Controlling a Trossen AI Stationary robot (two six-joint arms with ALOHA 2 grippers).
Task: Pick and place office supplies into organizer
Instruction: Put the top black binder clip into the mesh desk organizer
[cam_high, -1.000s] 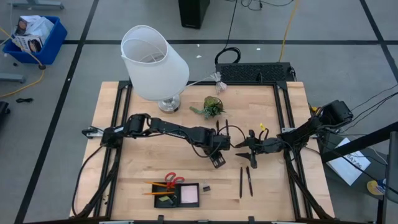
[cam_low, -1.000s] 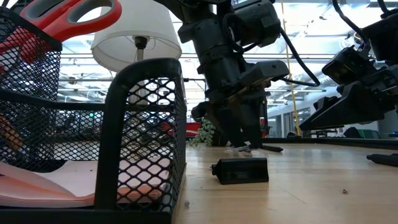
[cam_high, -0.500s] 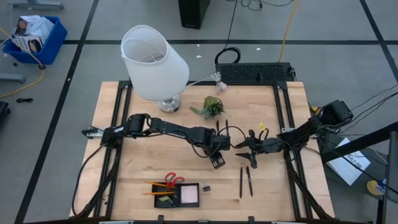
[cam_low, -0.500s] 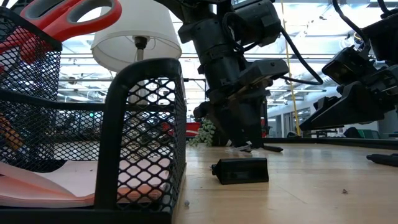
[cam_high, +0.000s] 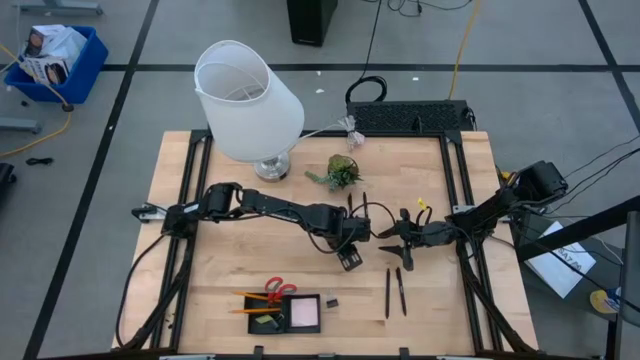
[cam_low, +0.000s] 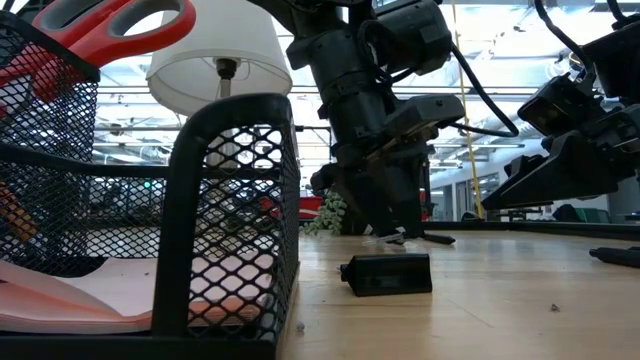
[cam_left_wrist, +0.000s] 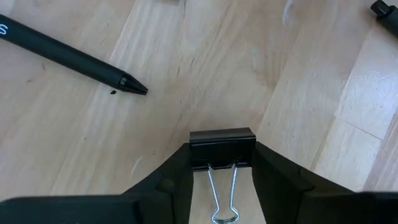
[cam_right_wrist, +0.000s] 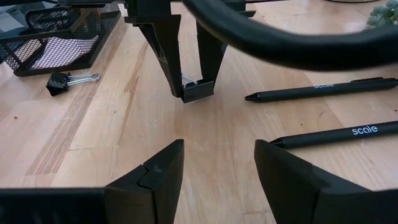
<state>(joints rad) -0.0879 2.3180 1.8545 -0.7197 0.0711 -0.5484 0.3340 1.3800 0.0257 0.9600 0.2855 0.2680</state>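
Observation:
My left gripper (cam_high: 350, 260) reaches down at mid-table, shut on a small black binder clip (cam_left_wrist: 222, 142), also seen as the clip (cam_right_wrist: 198, 91) in the right wrist view. To its right my right gripper (cam_high: 403, 247) waits open and low, touching nothing. The black mesh organizer (cam_high: 255, 325) stands near the front edge and holds a pink sticky pad (cam_high: 304, 313), red scissors (cam_high: 277, 290) and orange pencils (cam_high: 250, 297). A second black clip (cam_high: 332, 301) lies flat on the table just right of the organizer. Two black pens (cam_high: 387, 292) (cam_high: 401, 290) lie side by side on the wood. My left gripper pinches the clip's black body by its two short ends (cam_left_wrist: 194, 149) between the two fingers (cam_right_wrist: 166, 56). The fingers come from above, pointing steeply down. The clip's wire handles (cam_left_wrist: 222, 193) point back up between the fingers. The clip is close over the wood; whether it touches, I cannot tell.
A white lamp (cam_high: 248, 100) stands at the far left, a green plant sprig (cam_high: 340, 172) beside it. A black keyboard-like box (cam_high: 410, 117) sits at the far edge. A small yellow piece (cam_high: 422, 203) lies near the right arm. Bare wood lies between the clip and the organizer.

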